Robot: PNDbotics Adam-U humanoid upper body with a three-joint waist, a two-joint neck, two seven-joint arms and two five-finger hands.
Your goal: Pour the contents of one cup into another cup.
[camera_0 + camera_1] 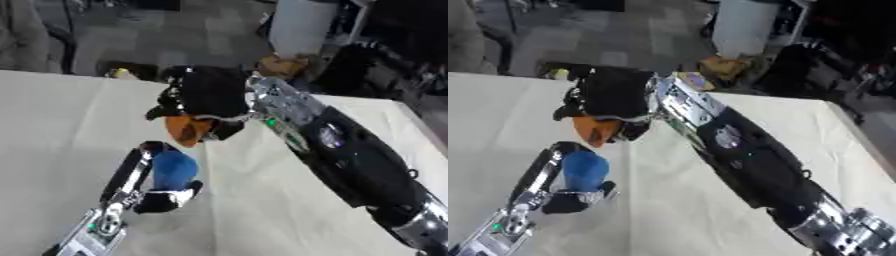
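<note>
Your right hand (206, 97) is curled round a small orange cup (188, 129), holding it tipped over with its mouth pointing down and toward you. Directly below it, your left hand (162, 192) is wrapped around a blue cup (173, 169), which it holds roughly upright above the pale cloth-covered table (52, 150). The orange cup's rim hangs just above the blue cup's mouth, and the two look apart rather than touching. What is inside either cup cannot be made out.

This looks like the middle of the pour. To do it well, keep the orange rim centred over the blue opening and add tilt slowly with the right wrist, not by swinging the whole arm. Hold the left hand still so the blue cup stays level under the stream. If the lip drifts past the blue rim on the far side, the contents will likely land on the cloth.
</note>
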